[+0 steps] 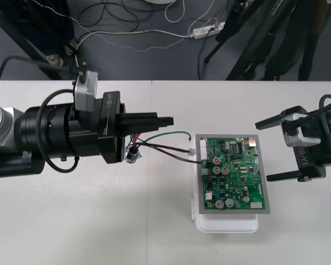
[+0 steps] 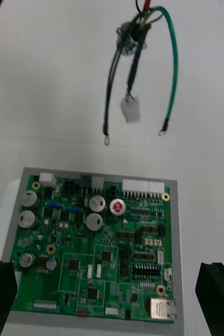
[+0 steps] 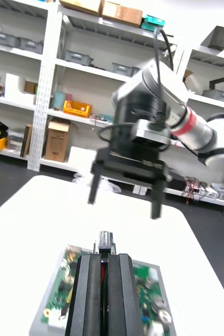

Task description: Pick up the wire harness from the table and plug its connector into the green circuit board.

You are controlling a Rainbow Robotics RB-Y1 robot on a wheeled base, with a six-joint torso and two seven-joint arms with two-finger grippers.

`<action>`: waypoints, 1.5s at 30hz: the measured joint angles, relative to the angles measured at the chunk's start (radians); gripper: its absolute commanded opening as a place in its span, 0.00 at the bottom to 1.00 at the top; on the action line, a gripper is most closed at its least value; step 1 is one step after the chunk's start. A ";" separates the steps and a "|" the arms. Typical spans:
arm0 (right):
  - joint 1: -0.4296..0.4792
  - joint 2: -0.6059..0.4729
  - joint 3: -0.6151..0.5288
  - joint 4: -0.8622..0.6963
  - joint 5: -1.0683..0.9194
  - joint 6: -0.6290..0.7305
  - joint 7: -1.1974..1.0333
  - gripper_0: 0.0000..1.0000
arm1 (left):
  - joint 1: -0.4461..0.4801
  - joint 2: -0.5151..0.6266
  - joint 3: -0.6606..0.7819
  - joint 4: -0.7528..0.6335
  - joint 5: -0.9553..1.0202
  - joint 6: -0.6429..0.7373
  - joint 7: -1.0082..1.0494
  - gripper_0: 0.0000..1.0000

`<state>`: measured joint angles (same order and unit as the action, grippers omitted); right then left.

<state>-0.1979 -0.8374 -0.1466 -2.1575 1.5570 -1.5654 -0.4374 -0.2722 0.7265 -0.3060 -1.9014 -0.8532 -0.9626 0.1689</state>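
The wire harness (image 1: 154, 144) hangs in the air just left of the green circuit board (image 1: 234, 174). Its metal socket (image 1: 133, 156) sits under my left gripper's body, and its small white plug (image 1: 192, 150) hangs in the air close to the board's left edge, not in the board. My left gripper (image 1: 164, 120) holds the harness up, pointing toward the board, fingers shut together. My right gripper (image 1: 276, 149) waits open at the board's right side. From the right wrist, the harness (image 2: 138, 63) and white plug (image 2: 130, 111) hang beyond the board (image 2: 96, 247).
The board sits on a white base (image 1: 226, 223). From the left wrist, the right gripper (image 3: 125, 195) hangs open beyond the board (image 3: 148, 294). Bare table lies in front of and behind the board; the far table edge runs along the dark floor.
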 measured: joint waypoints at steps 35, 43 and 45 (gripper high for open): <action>-0.002 -0.048 0.141 0.139 0.504 0.000 0.055 1.00 | 0.106 0.000 -0.024 0.342 -0.018 -0.185 -0.341 0.00; -0.002 -0.044 0.207 0.131 0.601 0.000 0.055 1.00 | 0.023 0.000 -0.145 0.504 0.040 -0.206 -0.430 0.00; -0.002 -0.037 0.217 0.127 0.623 0.000 0.055 1.00 | 0.002 -0.001 -0.177 0.545 0.070 -0.213 -0.504 0.00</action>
<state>-0.2001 -0.8740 0.0702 -2.0303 2.1801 -1.5656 -0.3827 -0.2704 0.7252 -0.4830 -1.3562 -0.7836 -1.1761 -0.3349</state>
